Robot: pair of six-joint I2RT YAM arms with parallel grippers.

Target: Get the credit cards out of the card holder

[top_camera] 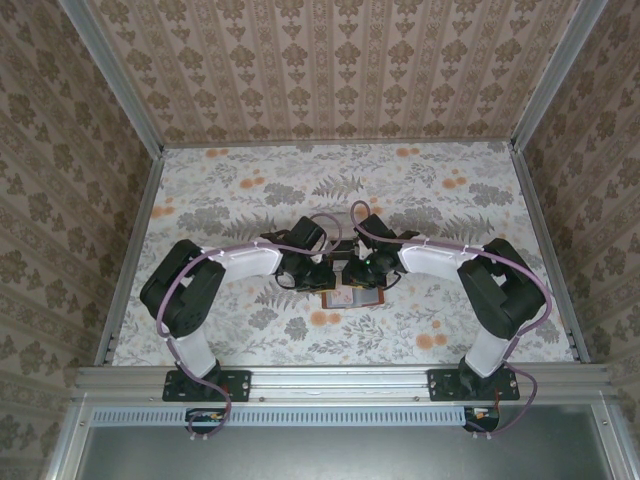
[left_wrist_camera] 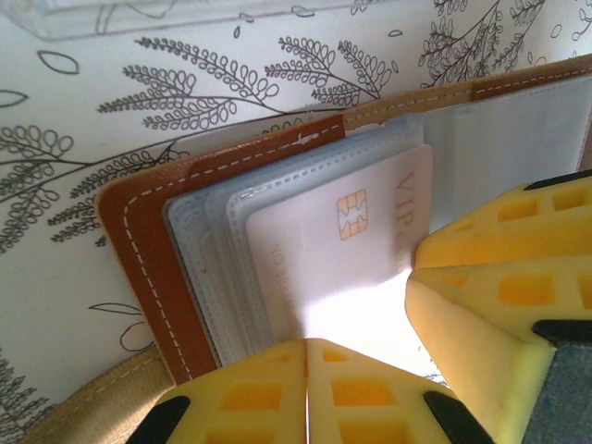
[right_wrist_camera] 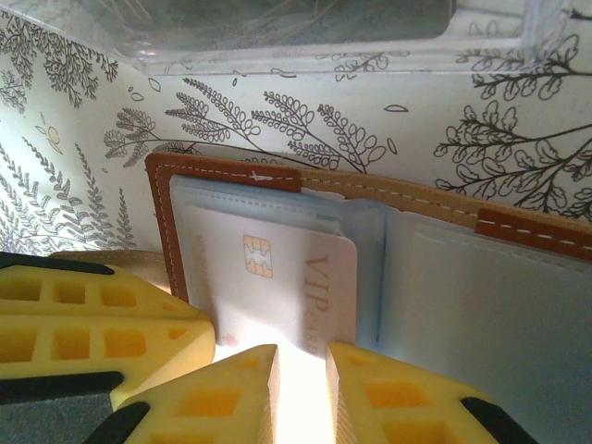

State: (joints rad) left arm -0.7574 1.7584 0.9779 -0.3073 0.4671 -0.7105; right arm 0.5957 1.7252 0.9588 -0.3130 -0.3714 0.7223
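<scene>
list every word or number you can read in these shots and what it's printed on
"VIP": gold letters on the pale chip card lying in the front clear sleeve of the brown leather card holder; it reads in both wrist views.
A faint embossed line along the same card's long edge: too blurred to read.
Nothing else legible; the top view is too small to read.

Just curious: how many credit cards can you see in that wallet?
1: a white VIP chip card, frontmost among the brown wallet's clear sleeves; more may hide behind.
</scene>
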